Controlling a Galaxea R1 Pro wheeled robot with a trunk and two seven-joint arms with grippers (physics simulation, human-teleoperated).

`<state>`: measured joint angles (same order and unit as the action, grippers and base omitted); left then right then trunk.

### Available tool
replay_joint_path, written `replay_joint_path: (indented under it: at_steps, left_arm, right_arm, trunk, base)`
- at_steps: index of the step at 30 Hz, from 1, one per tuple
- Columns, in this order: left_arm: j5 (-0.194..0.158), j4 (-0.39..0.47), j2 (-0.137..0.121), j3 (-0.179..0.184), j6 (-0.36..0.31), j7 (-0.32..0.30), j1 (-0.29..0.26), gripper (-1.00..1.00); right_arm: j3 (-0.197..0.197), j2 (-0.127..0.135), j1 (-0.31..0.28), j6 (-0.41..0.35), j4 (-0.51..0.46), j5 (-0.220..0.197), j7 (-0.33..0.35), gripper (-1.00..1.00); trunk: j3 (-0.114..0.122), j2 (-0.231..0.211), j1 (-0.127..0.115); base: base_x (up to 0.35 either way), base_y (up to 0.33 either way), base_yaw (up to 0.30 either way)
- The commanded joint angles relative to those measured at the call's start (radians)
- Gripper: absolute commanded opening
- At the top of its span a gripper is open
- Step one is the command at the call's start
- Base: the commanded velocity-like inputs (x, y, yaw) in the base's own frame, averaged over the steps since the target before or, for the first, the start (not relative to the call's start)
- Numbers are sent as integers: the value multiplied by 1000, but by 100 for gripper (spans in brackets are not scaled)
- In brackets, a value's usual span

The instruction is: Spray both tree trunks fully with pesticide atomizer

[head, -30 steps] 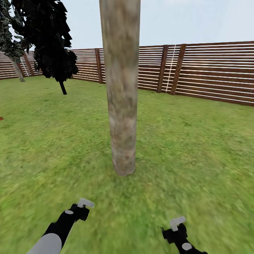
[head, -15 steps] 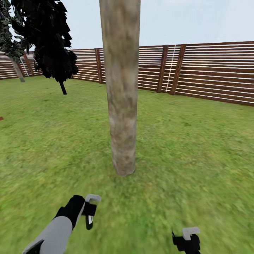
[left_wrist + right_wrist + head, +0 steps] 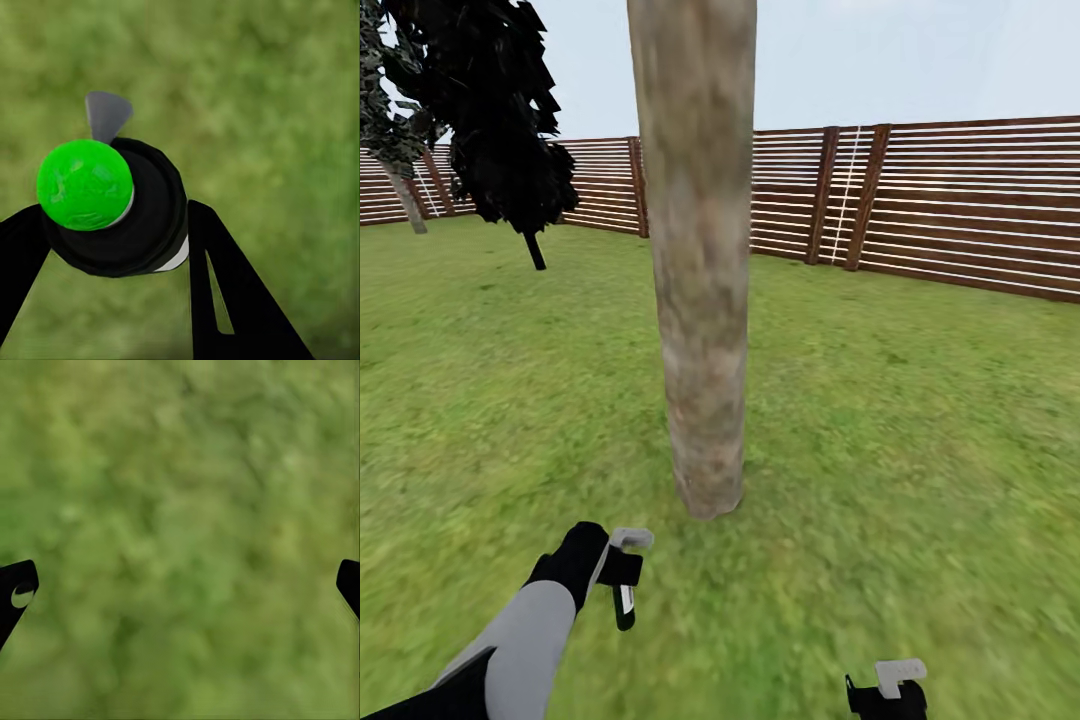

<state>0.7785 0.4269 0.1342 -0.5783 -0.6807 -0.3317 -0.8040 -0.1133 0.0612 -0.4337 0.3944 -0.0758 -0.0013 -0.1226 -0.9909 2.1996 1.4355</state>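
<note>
The robot stands on the lawn (image 3: 920, 430) facing a tree trunk (image 3: 700, 300), a smooth, mottled grey-brown column that rises out of the top of the head view. The trunk's base meets the grass just beyond the two arms.

Left gripper (image 3: 622, 585): raised ahead of the grey-and-black forearm, near the foot of the trunk but not touching it. Its jaws are clamped on the pesticide atomizer (image 3: 624, 603), which in the head view appears as a small dark body with a white patch hanging below the pale fingertip. In the left wrist view the atomizer (image 3: 120, 206) is a round black bottle seen end-on, topped by a bright green knob, with a grey nozzle tab projecting from its far edge. The black fingers (image 3: 225, 292) press against both sides of the bottle, with blurred grass behind.

Right gripper (image 3: 888, 688): low at the bottom edge of the head view, well apart from the trunk. In the right wrist view its two black fingertips (image 3: 16, 592) sit at opposite edges of the picture, spread wide with nothing between them but grass.

Background: a brown horizontal-slat fence (image 3: 960, 200) bounds the lawn. A dark, narrow tree (image 3: 500, 110) stands to the left, in front of the fence.

No whitish specks are discernible on the trunk.
</note>
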Motion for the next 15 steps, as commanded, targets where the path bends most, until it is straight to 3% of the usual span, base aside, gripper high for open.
replay_joint_path:
  at_steps: [1,9,15]
  left_arm:
    - [10,2,1,-6,-2,-9,1,-100]
    - [10,-3,-1,-4,0,-12,2,-100]
    - [10,-2,-6,-4,0,-9,2,-100]
  right_arm:
    - [-8,-3,0,1,1,0,-6,100]
    - [-8,-8,0,1,0,-1,-7,100]
    - [-8,-8,0,1,1,-1,-8,100]
  trunk:
    - [-1,0,0]
    - [-1,0,0]
    - [-1,0,0]
  base:
    - [171,-237,0]
    - [73,-288,-3]
    - [157,-297,-223]
